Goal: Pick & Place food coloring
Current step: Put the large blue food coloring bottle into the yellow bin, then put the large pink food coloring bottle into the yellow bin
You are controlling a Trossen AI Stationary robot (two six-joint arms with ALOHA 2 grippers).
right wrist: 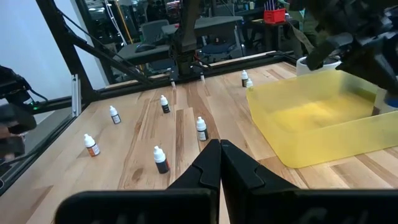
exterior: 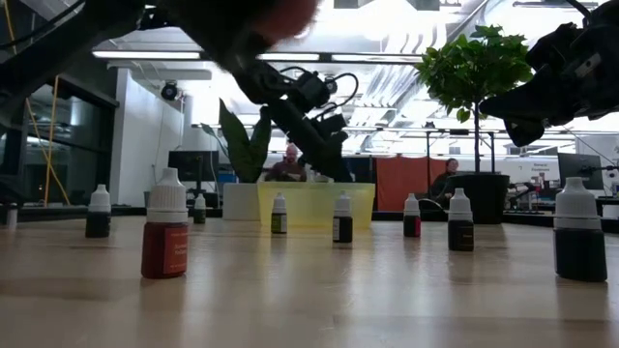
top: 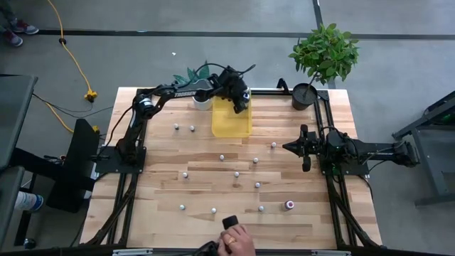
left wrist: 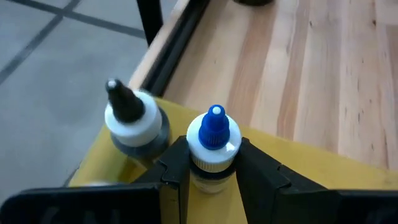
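Observation:
Small white-capped food coloring bottles stand upright and scattered over the wooden table, one with a purple body; the low view shows a red one nearest. My left gripper hangs over the far end of the yellow tray, shut on a blue-tipped bottle. A black-tipped bottle stands inside the tray beside it. My right gripper waits shut at the table's right side, touching nothing. My left gripper pinches the blue-tipped bottle by its white collar, just under the blue tip, between its two fingers. The fingers come from above, slanting down. The bottle stays upright over the tray's far corner; whether its base rests on the tray floor is hidden.
A person's hand holding a dark object reaches over the near edge. A potted plant stands at the far right corner, and a white pot with leaves at the tray's far left. Bottles dot the middle; bare wood lies along the left side.

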